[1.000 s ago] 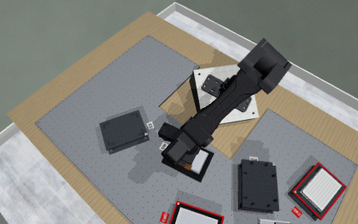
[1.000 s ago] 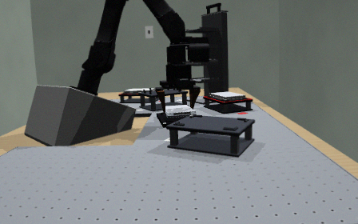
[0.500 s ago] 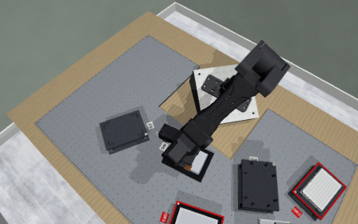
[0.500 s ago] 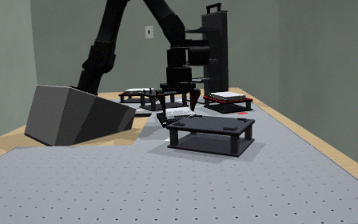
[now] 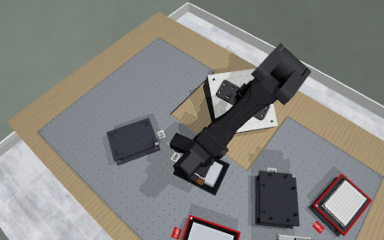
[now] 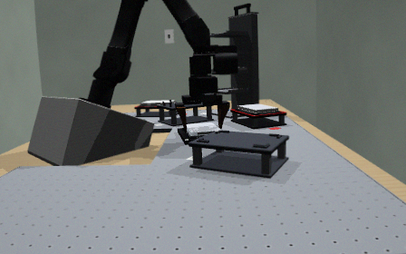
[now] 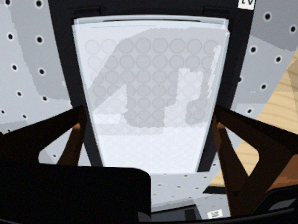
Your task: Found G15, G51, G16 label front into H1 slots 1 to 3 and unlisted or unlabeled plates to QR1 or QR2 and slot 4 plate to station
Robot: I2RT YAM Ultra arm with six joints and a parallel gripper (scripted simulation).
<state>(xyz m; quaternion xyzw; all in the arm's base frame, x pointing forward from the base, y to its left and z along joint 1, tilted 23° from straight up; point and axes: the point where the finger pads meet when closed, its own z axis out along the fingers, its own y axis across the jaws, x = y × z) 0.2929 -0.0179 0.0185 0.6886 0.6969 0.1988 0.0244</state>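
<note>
A white well plate (image 5: 213, 173) lies flat in a low black nest (image 5: 219, 185) near the middle of the deck. It also shows in the exterior view (image 6: 201, 128) and fills the wrist view (image 7: 149, 92). My gripper (image 5: 205, 172) is open, with one finger on each long side of the plate (image 7: 150, 123) and the fingertips low beside it (image 6: 201, 119). In the wrist view I see a gap between each finger and the plate's edge. The plate hotel H1 (image 6: 245, 59) stands as a tall black tower behind the arm.
A raised black nest (image 5: 133, 140) stands empty near the front in the exterior view (image 6: 239, 150). Two red-edged nests (image 5: 342, 203) (image 5: 212, 231) each hold a white plate. The hotel's top (image 5: 278, 198) lies between them. The arm's base block (image 6: 86, 129) is at the left.
</note>
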